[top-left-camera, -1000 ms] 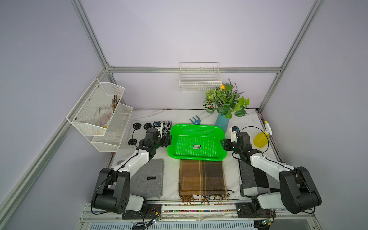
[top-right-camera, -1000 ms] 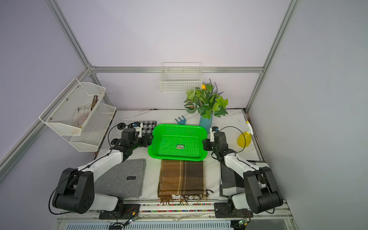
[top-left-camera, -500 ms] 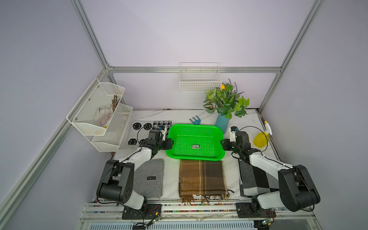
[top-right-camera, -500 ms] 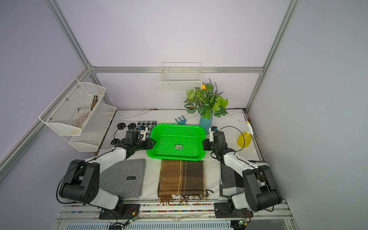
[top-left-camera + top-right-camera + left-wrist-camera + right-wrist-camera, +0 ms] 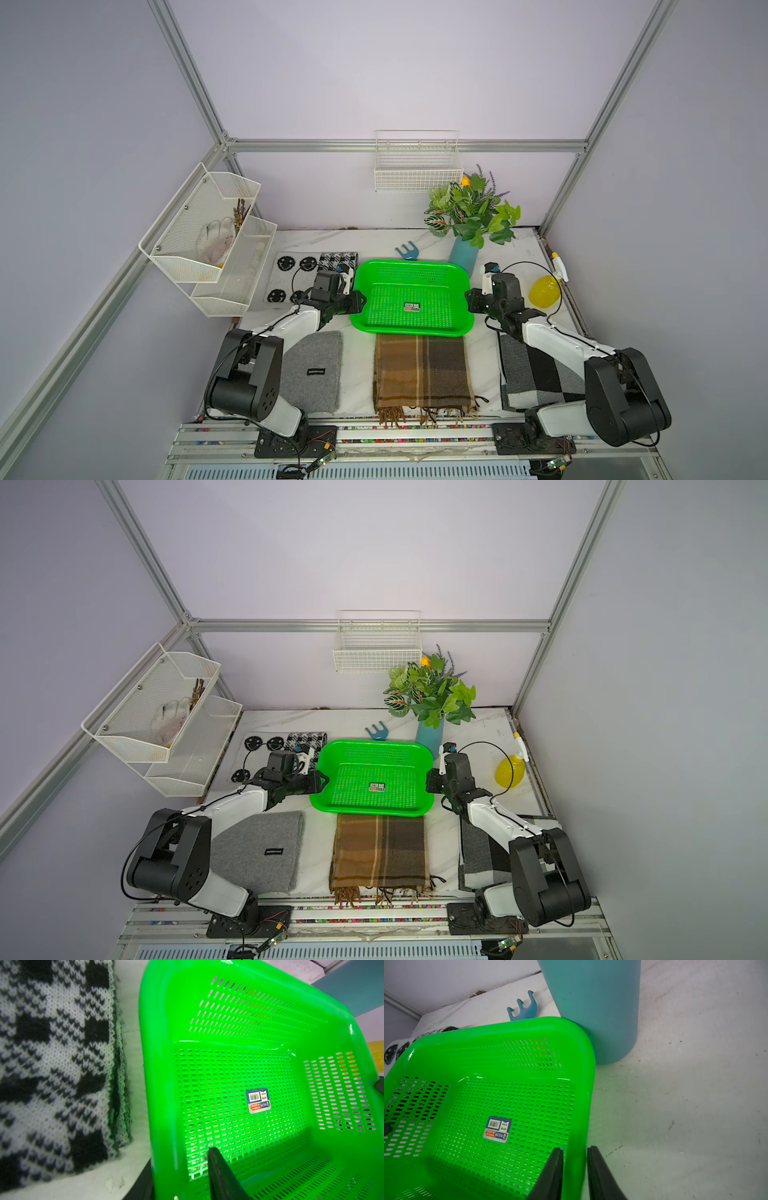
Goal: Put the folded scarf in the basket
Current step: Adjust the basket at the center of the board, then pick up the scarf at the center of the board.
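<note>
Left wrist view: the left gripper [image 5: 178, 1159] straddles the basket [image 5: 158, 1064] at its short side wall, one finger inside and one outside under the rim. I cannot tell whether they pinch it. In the right wrist view the right gripper [image 5: 574, 1148] is clamped on the opposite rim, with a finger [image 5: 552, 1174] on each face.

In both top views the two arms stretch low and forward, forearms angled inward. The left gripper [image 5: 358, 300] and right gripper [image 5: 468, 297] sit at rim height.

The basket [image 5: 409, 274] is mid-table, its near rim meeting the far edge of the brown plaid scarf [image 5: 422, 370], which lies flat outside it. A blue vase [image 5: 463, 257] crowds the far right corner and a blue rake [image 5: 406, 251] lies just behind. A strip of bare table [image 5: 133, 1047] separates the houndstooth scarf [image 5: 52, 1064] from the left wall. Open marble runs right toward the yellow spray bottle [image 5: 544, 291].
</note>
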`<state>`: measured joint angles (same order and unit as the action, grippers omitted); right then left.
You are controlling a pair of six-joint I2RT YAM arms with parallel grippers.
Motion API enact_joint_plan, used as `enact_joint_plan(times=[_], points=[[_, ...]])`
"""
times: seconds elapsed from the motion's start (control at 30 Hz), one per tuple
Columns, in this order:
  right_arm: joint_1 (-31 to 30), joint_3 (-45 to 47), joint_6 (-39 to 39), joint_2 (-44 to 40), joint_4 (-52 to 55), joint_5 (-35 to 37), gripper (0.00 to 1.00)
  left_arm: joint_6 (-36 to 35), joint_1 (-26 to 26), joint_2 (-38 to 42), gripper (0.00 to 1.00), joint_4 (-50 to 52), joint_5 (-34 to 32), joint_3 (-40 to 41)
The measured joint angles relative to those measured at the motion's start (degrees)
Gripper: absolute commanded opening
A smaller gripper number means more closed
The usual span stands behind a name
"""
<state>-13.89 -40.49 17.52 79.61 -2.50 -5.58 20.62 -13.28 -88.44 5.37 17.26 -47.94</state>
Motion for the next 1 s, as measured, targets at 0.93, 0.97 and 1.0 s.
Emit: enact_joint_plan(times=[0.93,0.97,1.0], points=[[-0.04,1.99,1.29,-15.34,3.91,1.57,0.70,1.70,-2.73,21.64,0.68,3.28,-11.65,5.03],[-0.09,2.64,1.46,-17.25,4.22,0.94,0.70,2.49,-2.95,23.89,0.68,3.06,-12.07,6.40],[-0.17,3.54,1.92,-19.67,4.61,0.17,0.71,3.04,-3.50,26.86,0.68,3.19,-12.41,8.09]])
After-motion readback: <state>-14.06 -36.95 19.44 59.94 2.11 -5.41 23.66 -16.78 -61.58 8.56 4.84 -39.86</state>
